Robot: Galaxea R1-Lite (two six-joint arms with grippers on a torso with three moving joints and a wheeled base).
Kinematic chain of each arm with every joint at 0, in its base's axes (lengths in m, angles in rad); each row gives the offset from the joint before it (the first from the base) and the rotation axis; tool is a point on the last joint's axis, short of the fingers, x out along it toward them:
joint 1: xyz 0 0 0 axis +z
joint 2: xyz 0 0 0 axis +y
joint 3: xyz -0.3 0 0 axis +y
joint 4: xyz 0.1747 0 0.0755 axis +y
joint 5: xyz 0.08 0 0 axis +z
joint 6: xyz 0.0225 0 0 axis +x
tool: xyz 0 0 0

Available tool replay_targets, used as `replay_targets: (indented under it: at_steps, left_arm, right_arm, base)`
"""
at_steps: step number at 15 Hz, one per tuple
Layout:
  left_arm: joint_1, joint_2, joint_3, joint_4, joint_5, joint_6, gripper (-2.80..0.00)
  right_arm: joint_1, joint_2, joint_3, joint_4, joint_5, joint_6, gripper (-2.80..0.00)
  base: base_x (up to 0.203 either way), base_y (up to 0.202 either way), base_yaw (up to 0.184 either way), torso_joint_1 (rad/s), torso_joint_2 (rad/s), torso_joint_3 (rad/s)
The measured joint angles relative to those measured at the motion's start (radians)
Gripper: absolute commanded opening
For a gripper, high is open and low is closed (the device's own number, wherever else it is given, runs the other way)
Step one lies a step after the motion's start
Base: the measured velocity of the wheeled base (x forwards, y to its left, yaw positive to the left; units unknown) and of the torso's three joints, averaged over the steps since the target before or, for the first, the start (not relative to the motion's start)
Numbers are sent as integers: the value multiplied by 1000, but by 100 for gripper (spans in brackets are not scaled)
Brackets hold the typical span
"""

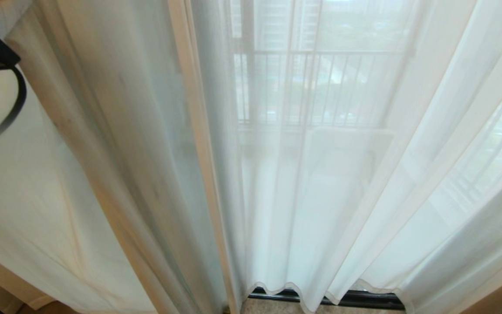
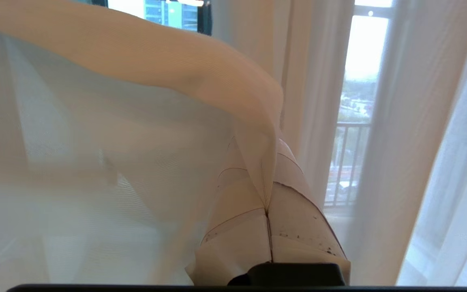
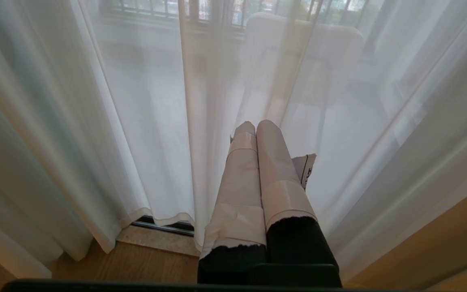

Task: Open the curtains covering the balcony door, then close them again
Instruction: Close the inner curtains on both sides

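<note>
The left gripper [image 2: 268, 170] has its taped fingers [image 2: 298, 219] pinched together on a fold of the sheer cream curtains [image 2: 156, 69], which drape over them. The right gripper [image 3: 255, 127] hangs with taped fingers [image 3: 274, 162] pressed together, holding nothing, just before the gauzy folds. Beyond the wavy hem runs the balcony door's dark bottom track [image 1: 355, 298].

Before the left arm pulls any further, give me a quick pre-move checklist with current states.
1. Left gripper shut on curtain edge: ok.
2. Fabric pinched between the fingers, not just draped: ok.
3. Right gripper shut, holding nothing, just short of the sheer fabric: ok.
4. Curtains covering the balcony door: ok, only the bottom track shows.
5. Hem clear of the floor: ok.
6. Top rail runs freely: cannot tell.
</note>
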Motion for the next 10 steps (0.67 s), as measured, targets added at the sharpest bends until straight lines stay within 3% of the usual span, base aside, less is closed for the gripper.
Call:
replay_targets:
  at_steps: [10]
  left_arm:
    - [-34,-150,-75,185,-13,2,-280]
  right_arm:
    - [0,0,0,0,0,0,-280]
  base:
    - [0,0,0,0,0,0]
